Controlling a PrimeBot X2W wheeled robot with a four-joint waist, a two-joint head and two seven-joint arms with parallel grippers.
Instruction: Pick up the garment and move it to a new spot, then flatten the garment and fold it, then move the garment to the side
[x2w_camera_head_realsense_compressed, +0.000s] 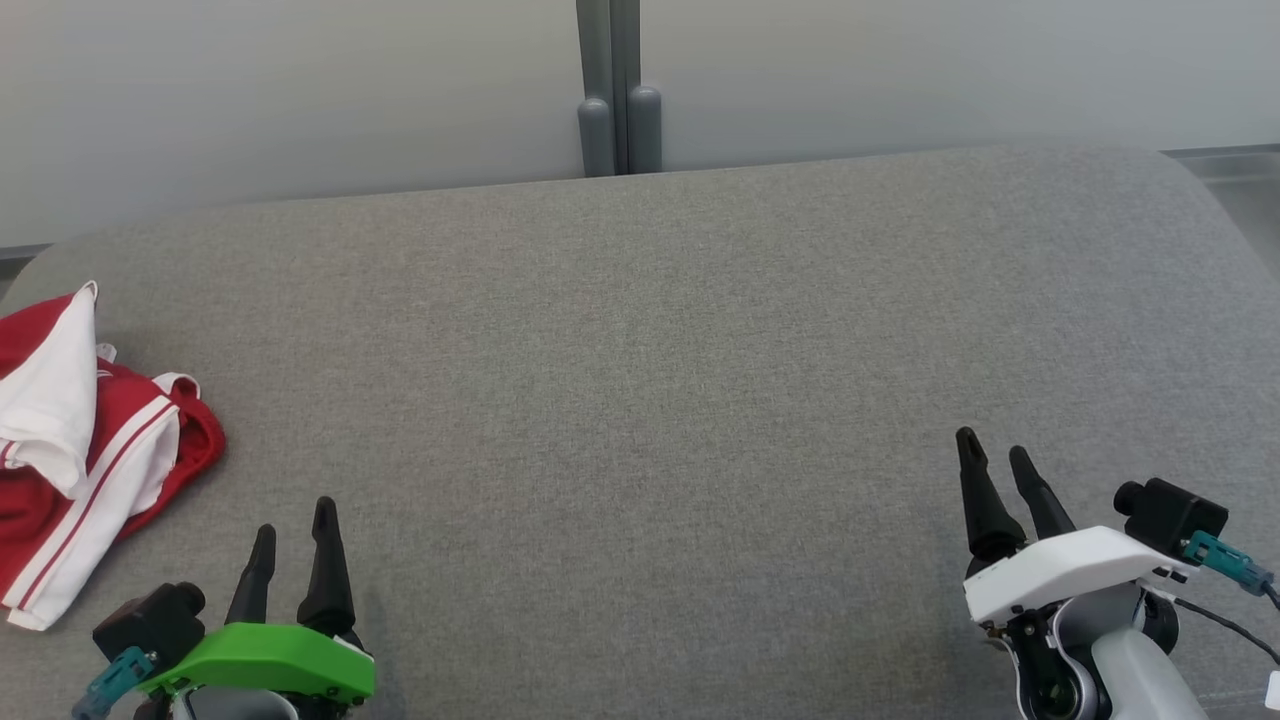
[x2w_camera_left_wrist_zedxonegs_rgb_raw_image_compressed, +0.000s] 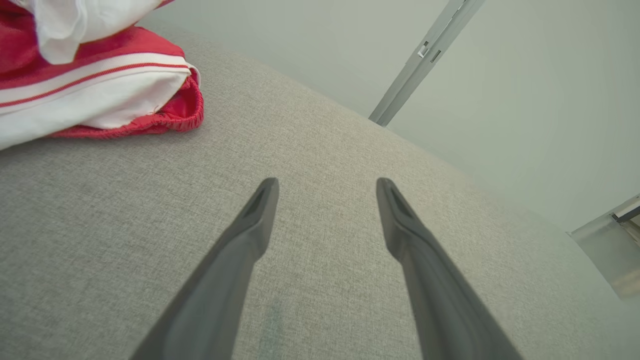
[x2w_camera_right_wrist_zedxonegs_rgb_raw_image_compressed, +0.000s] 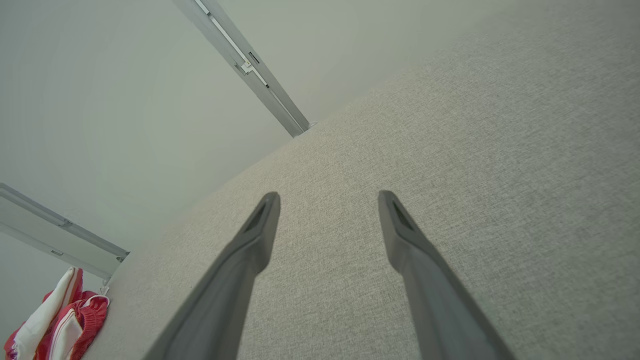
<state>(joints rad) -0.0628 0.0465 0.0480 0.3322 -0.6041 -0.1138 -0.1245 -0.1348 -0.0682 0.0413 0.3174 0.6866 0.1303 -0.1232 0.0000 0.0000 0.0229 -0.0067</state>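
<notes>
Closer, left wrist view reveals gathered hem on garment.

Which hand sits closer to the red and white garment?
The left hand, the green-cased one; the garment lies bunched just to its left, while the white-cased right hand sits far across the grey surface.

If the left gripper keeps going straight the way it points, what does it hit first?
Probably just the grey fabric surface: the open left gripper aims across bare cloth, and the red and white garment lies off to its left. Depth is unclear.
</notes>
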